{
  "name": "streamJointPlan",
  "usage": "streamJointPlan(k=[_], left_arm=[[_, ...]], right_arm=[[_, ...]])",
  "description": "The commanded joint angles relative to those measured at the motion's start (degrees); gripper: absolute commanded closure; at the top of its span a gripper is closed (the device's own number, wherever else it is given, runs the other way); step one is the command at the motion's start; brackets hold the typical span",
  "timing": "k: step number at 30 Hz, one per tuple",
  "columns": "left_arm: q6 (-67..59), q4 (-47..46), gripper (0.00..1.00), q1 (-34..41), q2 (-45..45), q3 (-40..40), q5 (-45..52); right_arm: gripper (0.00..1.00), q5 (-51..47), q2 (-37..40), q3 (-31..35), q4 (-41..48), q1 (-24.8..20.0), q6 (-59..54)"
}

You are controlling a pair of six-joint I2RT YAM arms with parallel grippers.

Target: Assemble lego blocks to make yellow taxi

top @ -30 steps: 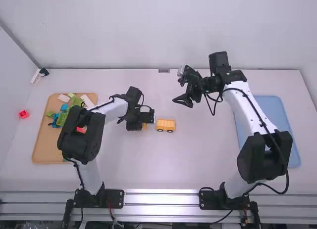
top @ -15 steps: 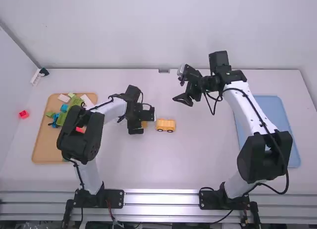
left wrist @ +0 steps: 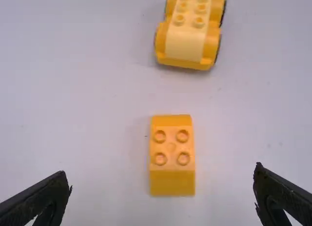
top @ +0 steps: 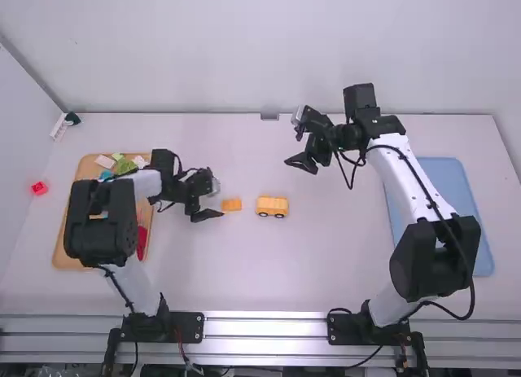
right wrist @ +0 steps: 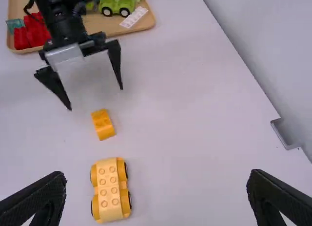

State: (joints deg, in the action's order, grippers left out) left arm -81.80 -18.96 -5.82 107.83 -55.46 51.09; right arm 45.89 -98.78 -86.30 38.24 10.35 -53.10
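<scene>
Your L gripper [top: 216, 199] is just off the loose ylw block [top: 232, 204] at its 9 o'clk (high view, 12 = away from you), fingers spread wide w/ nothing btwn them. The block sits studs-up on the tbl, apart from the ylw car base [top: 272, 206], which is nearby at its 3 o'clk, also studs-up. Your R gripper [top: 295, 141] is at approx 1 o'clk from the car base, fingers wide apart & empty.
</scene>
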Motion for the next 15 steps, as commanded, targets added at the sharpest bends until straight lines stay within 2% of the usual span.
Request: streamJointPlan(k=[1, 4, 5, 8, 10, 12, 13, 14, 15], left_arm=[[-2.05, 2.45, 0.01, -0.13, -0.87, 3.41, 8.92], [0.00, 9.94, 0.01, 0.39, -0.35, 6.43, 9.29], [4.15, 15.45, 0.01, 0.42, 0.61, 7.63, 8.35], [11.04, 23.28, 0.01, -0.15, 3.43, 8.66, 9.31], [11.87, 24.41, 0.01, -0.22, 4.50, 8.66, 10.91], [11.50, 24.96, 0.01, 0.00, 7.04, 7.87, 13.86], [11.52, 24.33, 0.01, 0.15, 7.80, 7.43, 13.99], [11.47, 24.26, 0.01, 0.15, 7.82, 7.39, 13.97], [11.26, 24.15, 0.01, 0.28, 7.89, 7.30, 13.51]], right_arm=[[0.01, 0.35, 1.36, -1.79, -0.74, 0.13, 0.09], [0.01, 0.37, 1.36, -1.79, -1.01, 0.15, 0.11], [0.01, 0.28, 1.36, -1.79, -0.59, 0.13, 0.09], [0.01, 0.35, 1.27, -1.01, 0.50, 0.17, 0.09], [0.01, 0.39, 1.27, 0.04, 0.76, 0.17, 0.09], [0.01, 1.05, 1.27, 5.88, -1.22, 0.17, -1.16], [0.01, 2.14, 1.29, 9.49, -5.64, 0.17, -3.91], [0.01, 2.32, 1.29, 9.79, -6.21, 0.17, -4.17], [0.01, 3.91, 1.42, 11.54, -10.36, 0.04, -4.59]])
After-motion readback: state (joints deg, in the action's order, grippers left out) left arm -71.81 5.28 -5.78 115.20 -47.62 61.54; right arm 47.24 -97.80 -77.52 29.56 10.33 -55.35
